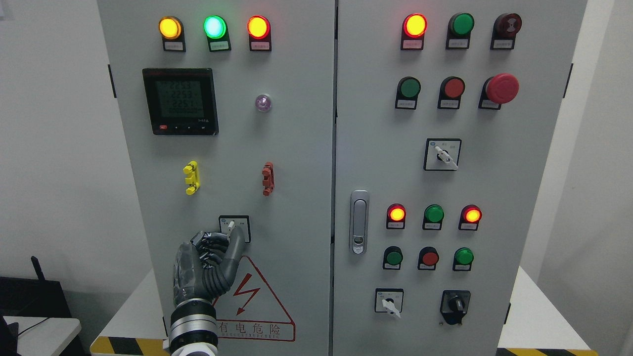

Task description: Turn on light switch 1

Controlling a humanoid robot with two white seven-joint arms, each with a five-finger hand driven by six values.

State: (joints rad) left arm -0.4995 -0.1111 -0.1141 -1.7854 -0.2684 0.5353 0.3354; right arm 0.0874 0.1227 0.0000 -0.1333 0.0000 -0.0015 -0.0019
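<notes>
Left hand point(210, 254) grips rotary switch point(231, 228) (lower left cabinet door point(296, 198))

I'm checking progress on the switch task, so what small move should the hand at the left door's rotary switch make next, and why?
Probably twist the wrist to rotate the knob. The left hand already has its fingers at the rotary switch on the left door, seemingly pinching its white handle, though the grip is partly hidden.

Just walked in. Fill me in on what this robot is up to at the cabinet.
The robot's left hand is up against the left door of a grey electrical cabinet, with its fingers curled around the small rotary switch just above the red warning triangle. Whether the knob has been turned yet cannot be told. The three indicator lamps above are lit. The right arm is out of view.
</notes>
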